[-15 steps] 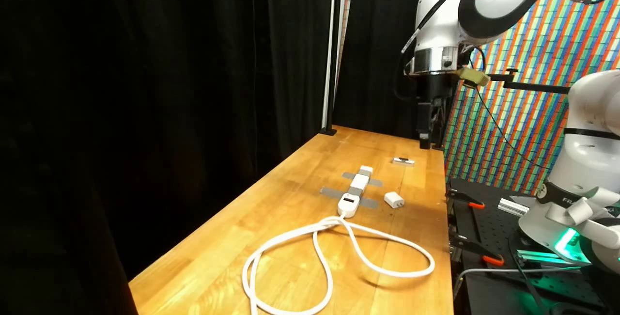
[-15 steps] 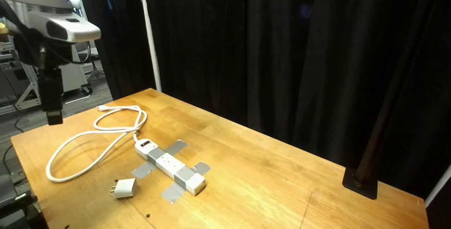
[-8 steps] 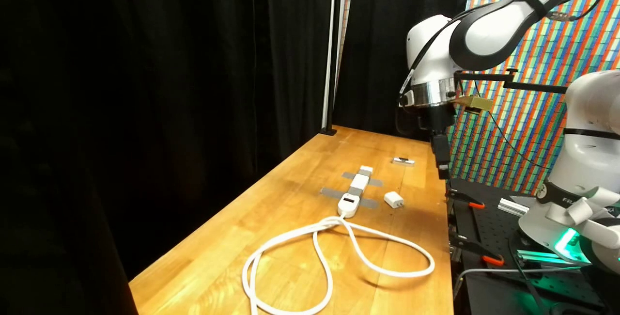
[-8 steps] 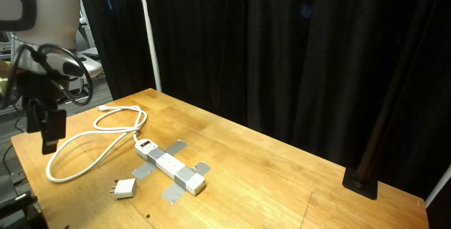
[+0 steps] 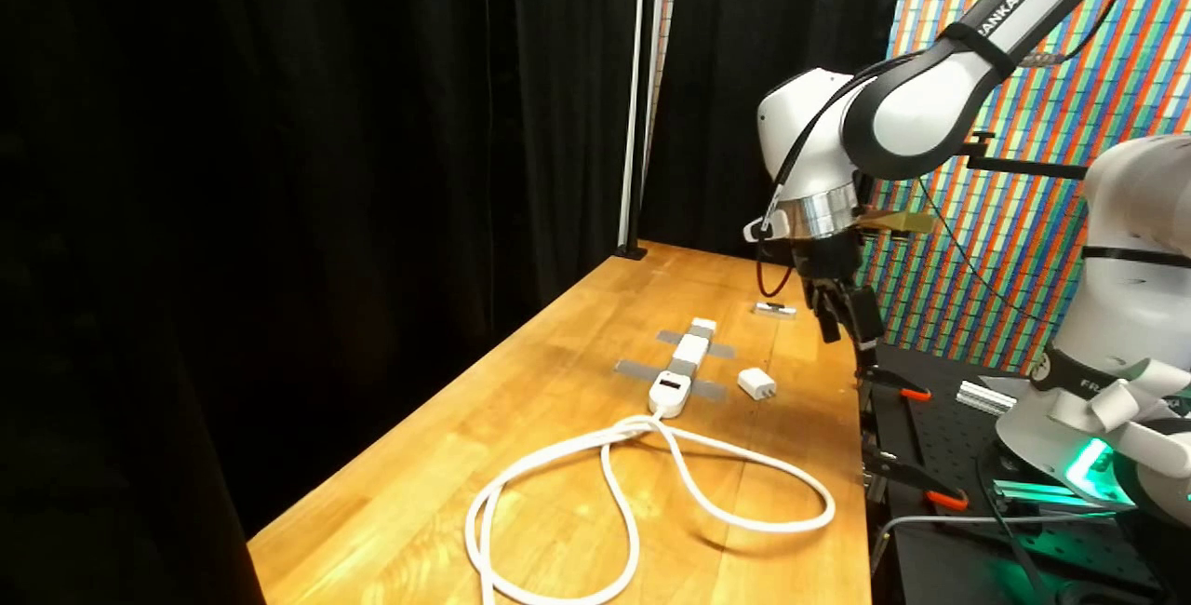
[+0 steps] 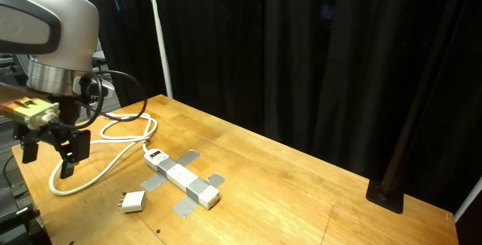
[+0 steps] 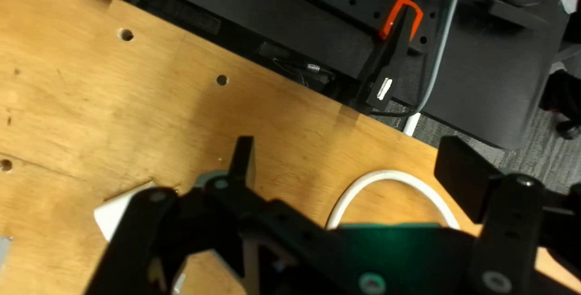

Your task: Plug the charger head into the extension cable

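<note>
- In an exterior view, the charger head point(image 5: 756, 383) is lying on the table point(image 5: 549, 391), near the socket block point(image 5: 690, 349) but apart from it, and the extension cable point(image 5: 786, 527) is trailing off that block in big white loops.
- The hand point(image 5: 849, 340) is hanging near the table's edge at the right, its jaws standing apart.
- A small flat pale-and-dark item point(image 5: 774, 310) is resting farther back, and two black clamps point(image 5: 903, 471) with orange ends are jutting past the edge.
- Behind the arm point(image 5: 930, 112), a bright striped backdrop point(image 5: 1023, 233) is showing beside black curtains point(image 5: 279, 168).
- In an exterior view, the metal prongs point(image 6: 121, 202) of the charger head are pointing sideways, away from the socket block.
- Strips of grey tape point(image 6: 188, 157) are crossing the socket block and sticking to the table on both sides.
- The hand is hovering with its jaws well spread, its outline overlapping a loop of the extension cable; how high it is hanging, I can't tell.
- In the wrist view, the fingers point(image 7: 460, 177) are standing wide apart, with wood and a curve of the extension cable showing between them.
- The charger head is peeking out at the left, partly hidden behind the hand.
</note>
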Robot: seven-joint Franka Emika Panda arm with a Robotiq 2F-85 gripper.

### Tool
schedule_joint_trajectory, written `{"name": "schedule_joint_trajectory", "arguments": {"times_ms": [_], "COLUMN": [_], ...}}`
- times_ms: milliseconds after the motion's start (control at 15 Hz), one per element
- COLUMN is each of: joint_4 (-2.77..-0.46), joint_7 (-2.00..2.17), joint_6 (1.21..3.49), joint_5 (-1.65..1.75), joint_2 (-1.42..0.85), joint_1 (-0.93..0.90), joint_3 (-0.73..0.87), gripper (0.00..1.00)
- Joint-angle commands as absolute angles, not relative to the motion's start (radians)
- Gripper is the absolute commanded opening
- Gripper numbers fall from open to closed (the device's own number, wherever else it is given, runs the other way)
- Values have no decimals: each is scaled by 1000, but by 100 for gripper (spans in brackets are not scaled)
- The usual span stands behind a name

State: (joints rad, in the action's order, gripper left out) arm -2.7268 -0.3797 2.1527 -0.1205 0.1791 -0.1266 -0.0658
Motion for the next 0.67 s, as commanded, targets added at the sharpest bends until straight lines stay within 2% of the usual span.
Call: {"name": "schedule_joint_trajectory", "arguments": {"times_ms": [0,600], "joint_4": [-2640,-2490], "joint_7": [-503,-1031], "joint_6": [2175,2202], "joint_5": [-45,-1], "joint_2": [58,-144], "joint_1": [-114,-52], "joint_3": [-44,-48], "gripper": [100,100]}}
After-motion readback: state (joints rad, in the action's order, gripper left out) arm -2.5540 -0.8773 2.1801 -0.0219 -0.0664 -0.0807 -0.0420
